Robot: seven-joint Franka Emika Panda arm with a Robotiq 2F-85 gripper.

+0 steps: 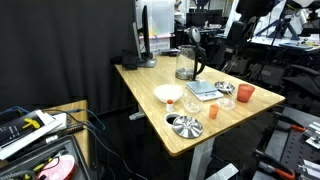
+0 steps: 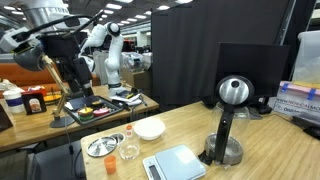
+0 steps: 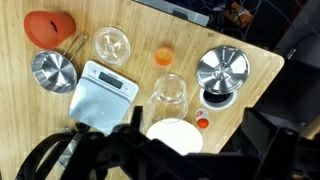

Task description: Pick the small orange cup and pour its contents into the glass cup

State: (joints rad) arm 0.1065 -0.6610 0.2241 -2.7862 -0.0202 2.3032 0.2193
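Note:
The small orange cup [image 3: 164,55] stands upright on the wooden table [image 3: 260,75], between the glass cup [image 3: 112,43] and a shiny metal pot lid [image 3: 223,68]. It also shows in both exterior views [image 1: 212,112] [image 2: 110,165], next to the glass cup [image 1: 227,101] [image 2: 128,152]. My gripper [image 3: 168,158] hangs high above the table's near side, off to the side of a white bowl [image 3: 175,135]. Its dark fingers are spread wide with nothing between them. In an exterior view the arm [image 1: 238,25] is up behind the table.
A bigger orange cup [image 3: 45,25], a metal cup [image 3: 52,70], a white scale [image 3: 104,88], a tall glass jug [image 3: 168,92] and a small white bottle with an orange cap [image 3: 203,122] share the table. Black curtains and a monitor [image 1: 147,35] stand behind it.

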